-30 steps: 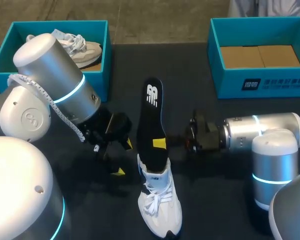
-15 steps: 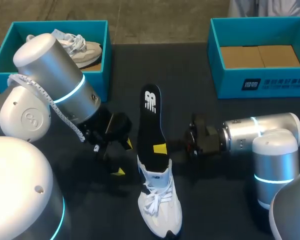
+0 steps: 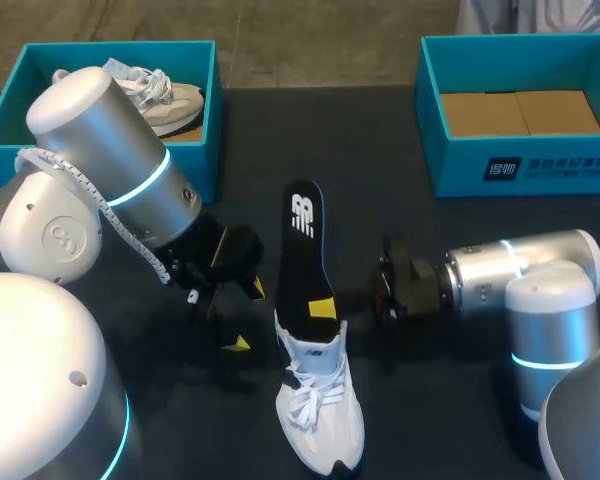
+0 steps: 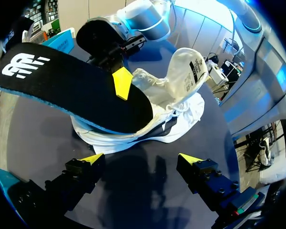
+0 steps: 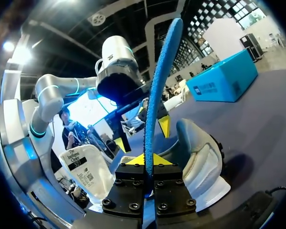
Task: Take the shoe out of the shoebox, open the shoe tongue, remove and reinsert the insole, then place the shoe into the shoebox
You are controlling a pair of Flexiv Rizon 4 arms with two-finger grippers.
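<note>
**Insole half out of the shoe, pinched by the right gripper**

The white shoe [image 3: 320,410] lies on the dark table [image 3: 420,420], outside both boxes, with its toe toward the robot and its laces up. The black insole [image 3: 302,235] has its lower end in the shoe's opening. The rest slants up and away from the shoe, with the white-marked end highest and the blue underside showing along its edge.

The right gripper [image 3: 322,305] comes in from the right and is closed narrowly on the insole near the shoe's opening. In the right wrist view the insole stands edge-on between its two fingers. The left wrist view shows the tongue standing up, pulled back from the opening.

The left gripper [image 3: 247,316] sits low over the table just beside the shoe. Its fingers are spread wide and hold nothing.

At the table's far left a teal box [image 3: 195,150] holds a second pale shoe [image 3: 170,100]. At the far right, well apart from the shoe, another teal box [image 3: 520,165] shows brown cardboard inside.
</note>
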